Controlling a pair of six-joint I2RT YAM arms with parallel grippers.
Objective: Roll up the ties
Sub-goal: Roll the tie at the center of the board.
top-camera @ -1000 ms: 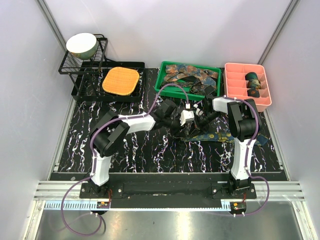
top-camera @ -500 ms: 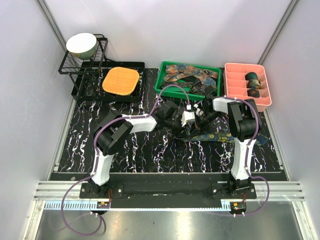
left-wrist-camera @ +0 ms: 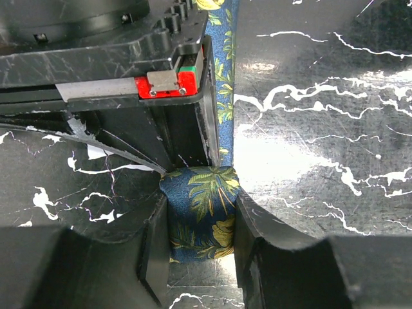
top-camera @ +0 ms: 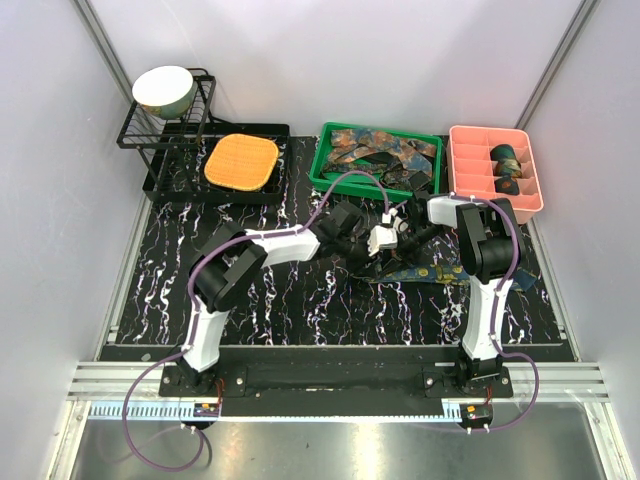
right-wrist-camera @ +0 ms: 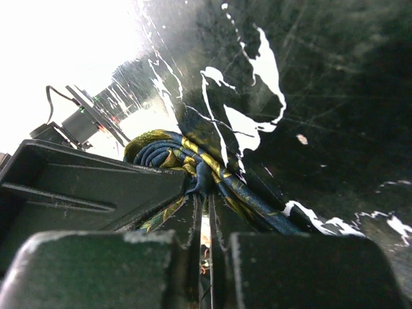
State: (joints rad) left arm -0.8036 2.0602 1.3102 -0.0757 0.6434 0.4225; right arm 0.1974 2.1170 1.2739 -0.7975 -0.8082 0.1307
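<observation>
Navy paisley tie (top-camera: 425, 272): on the bench (top-camera: 300, 300), centre-right, one end rolled, tail lying flat.
Left hand (left-wrist-camera: 201, 241): half-spread, pinching the rolled end by its sides.
Right hand (right-wrist-camera: 205, 206): pressed together, nipping the tie's fabric at the coil.
Green tray (top-camera: 318, 160): loose ties (top-camera: 375, 145).
Pink tray (top-camera: 495, 130): coils (top-camera: 505, 155).

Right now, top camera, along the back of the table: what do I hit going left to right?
Bowl → orange pad → green tray of loose ties → pink divided tray.
</observation>
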